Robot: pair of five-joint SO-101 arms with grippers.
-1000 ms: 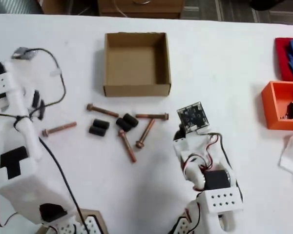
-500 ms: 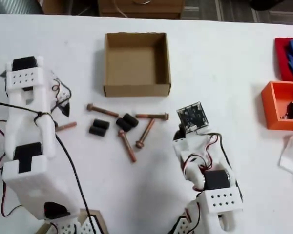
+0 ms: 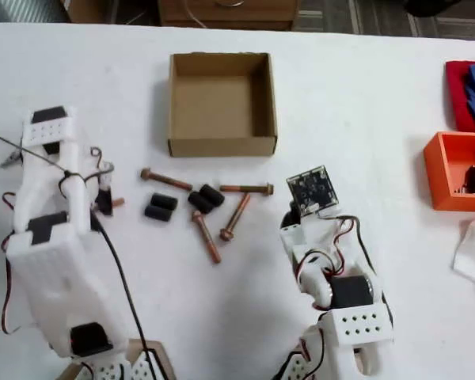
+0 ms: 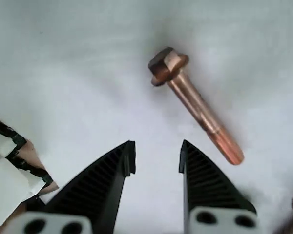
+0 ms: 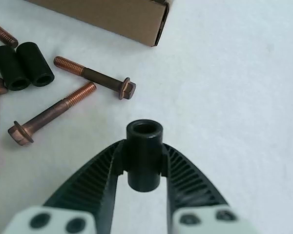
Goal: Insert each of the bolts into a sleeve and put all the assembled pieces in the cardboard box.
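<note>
Jaws tight on upright sleeve (image 5: 144, 168) (right gripper (image 5: 142, 150))

High view overlooks table (image 3: 380, 119); wrist views close above it; bolts (image 3: 237, 215) shared.

Bright, flat light right across my table (image 3: 380, 95), the white top close to glaring and the shadows on it no more than faint grey smudges. Under my left claw (image 4: 156, 151) the bolt (image 4: 195, 109) catches a small glint on its head and lays a soft, wide shadow along its shank. Over on my right the sleeve (image 5: 143, 156) shows a dull sheen round its rim, and the cardboard box (image 5: 112, 17) throws just a thin dark line at its base.
</note>
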